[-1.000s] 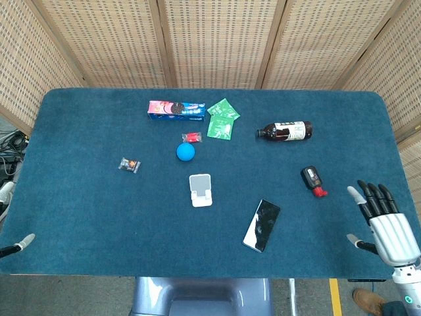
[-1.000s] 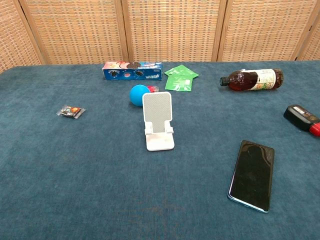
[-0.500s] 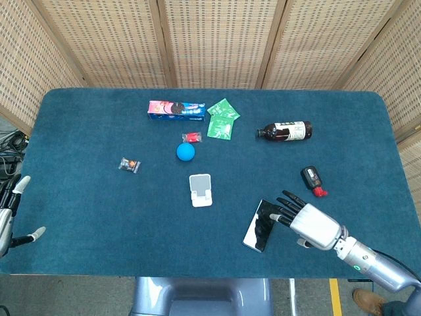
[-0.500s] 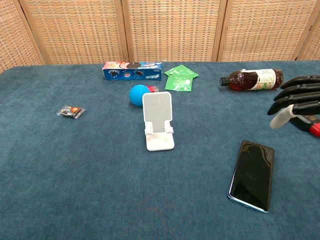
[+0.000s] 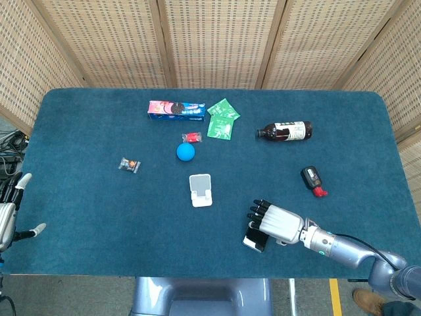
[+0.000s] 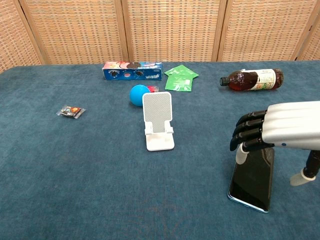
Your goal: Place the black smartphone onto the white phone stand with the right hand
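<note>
Chest view — right hand (image 6: 280,131) poised over the black smartphone (image 6: 251,177), nothing grasped yet.

The phone lies flat on the table (image 6: 75,170) directly beneath the hand, fingers (image 6: 247,132) curled downward over its upper end — apparently lining up a grip on the edges. The white phone stand (image 6: 158,120) waits upright, well off toward the fingertips' side. The left hand (image 5: 8,214) hangs released at the table's edge.

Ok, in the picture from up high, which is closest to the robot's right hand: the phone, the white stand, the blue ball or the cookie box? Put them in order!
1. Phone: right under the right hand.
2. White stand: up and left of the hand.
3. Blue ball: behind the stand.
4. Cookie box: far back, near the table's rear edge.
</note>
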{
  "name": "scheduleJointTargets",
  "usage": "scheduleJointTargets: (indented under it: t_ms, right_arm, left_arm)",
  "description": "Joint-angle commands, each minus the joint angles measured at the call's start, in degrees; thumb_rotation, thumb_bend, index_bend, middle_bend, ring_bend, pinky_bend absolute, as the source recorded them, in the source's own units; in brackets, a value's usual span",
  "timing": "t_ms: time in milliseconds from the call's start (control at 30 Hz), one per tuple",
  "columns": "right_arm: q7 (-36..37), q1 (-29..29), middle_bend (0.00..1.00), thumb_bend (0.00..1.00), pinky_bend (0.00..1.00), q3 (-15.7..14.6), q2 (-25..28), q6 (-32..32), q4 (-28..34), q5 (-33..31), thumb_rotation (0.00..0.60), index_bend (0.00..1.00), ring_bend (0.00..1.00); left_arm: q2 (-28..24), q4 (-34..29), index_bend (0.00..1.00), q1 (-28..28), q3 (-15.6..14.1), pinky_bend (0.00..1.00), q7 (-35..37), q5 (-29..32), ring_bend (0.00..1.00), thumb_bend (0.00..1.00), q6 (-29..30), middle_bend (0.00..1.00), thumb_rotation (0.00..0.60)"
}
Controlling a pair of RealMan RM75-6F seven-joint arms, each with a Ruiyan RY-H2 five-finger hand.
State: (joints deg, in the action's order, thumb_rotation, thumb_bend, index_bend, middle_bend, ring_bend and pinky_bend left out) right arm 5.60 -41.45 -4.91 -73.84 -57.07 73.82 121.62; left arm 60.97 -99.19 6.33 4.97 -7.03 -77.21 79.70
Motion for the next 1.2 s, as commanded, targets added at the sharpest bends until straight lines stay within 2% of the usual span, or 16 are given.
scheduleJointTargets:
  t_ms: [33,300,633,1200]
  right_arm:
    - [-0.6,-0.9,0.29,0.02,0.19,-1.6,-2.4,0.0,-2.7,0.8,0.600,0.33,0.20]
    - [-1.2,-1.0,0.28,0.02,0.19,-4.6,-5.7,-3.0,-7.5,0.8,0.600,0.33,0.20]
    - [-2.2,-0.7,0.28,0.00,0.17,-6.0,-8.9,-8.2,-11.9,0.2,0.600,0.32,0.20]
    - [-2.5,-1.6,0.28,0.02,0.17,-8.4,-10.3,-6.0,-12.7,-2.9,0.600,0.34,0.20]
  left_arm:
    - [0.0,0.1,0.00,0.1,0.0,0.00,0.0,0.3,0.00,0.00,-0.2,0.00,0.600]
    - [0.0,0.1,0.00,0.3,-0.1,0.00,-0.3,0.7,0.00,0.00,-0.3,0.00,0.600]
    - [0.2,-0.1,0.00,0.6,-0.3,0.00,-0.9,0.8,0.00,0.00,-0.3,0.00,0.600]
    - [0.1,-0.1,0.00,0.7,-0.4,0.00,-0.7,1.0,0.00,0.00,-0.3,0.00,0.600]
